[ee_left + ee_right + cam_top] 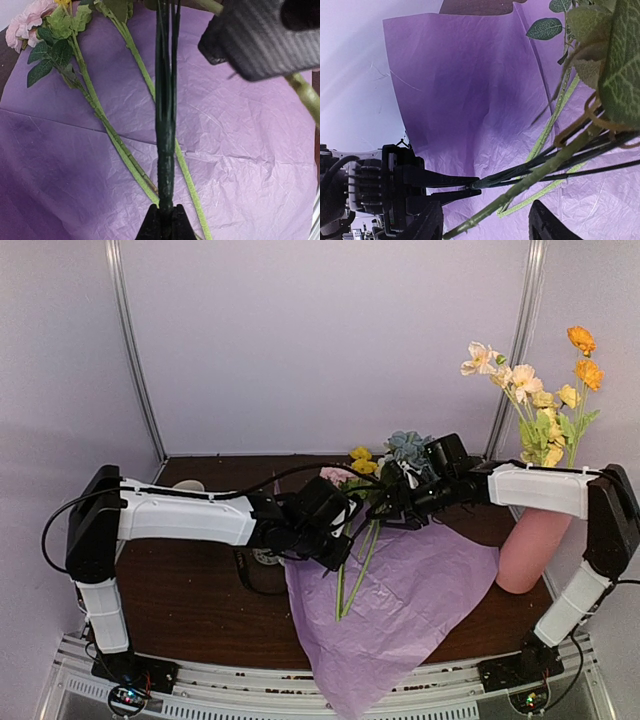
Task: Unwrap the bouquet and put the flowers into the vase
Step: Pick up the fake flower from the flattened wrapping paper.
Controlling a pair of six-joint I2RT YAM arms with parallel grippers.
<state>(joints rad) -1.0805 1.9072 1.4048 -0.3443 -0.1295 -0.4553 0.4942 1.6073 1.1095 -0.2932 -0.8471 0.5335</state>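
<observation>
The left gripper (165, 224) is clenched on a bundle of dark green stems (165, 125), which is held above the spread lilac tissue paper (400, 610). The right gripper (485, 212) is released just to its right, with its jaws set apart on either side of a pale green stem (540, 172). Loose flowers (62, 50) are laid on the paper at mid-table, and the pink vase (535, 545) at the far right is already loaded with several blooms (545, 390)
</observation>
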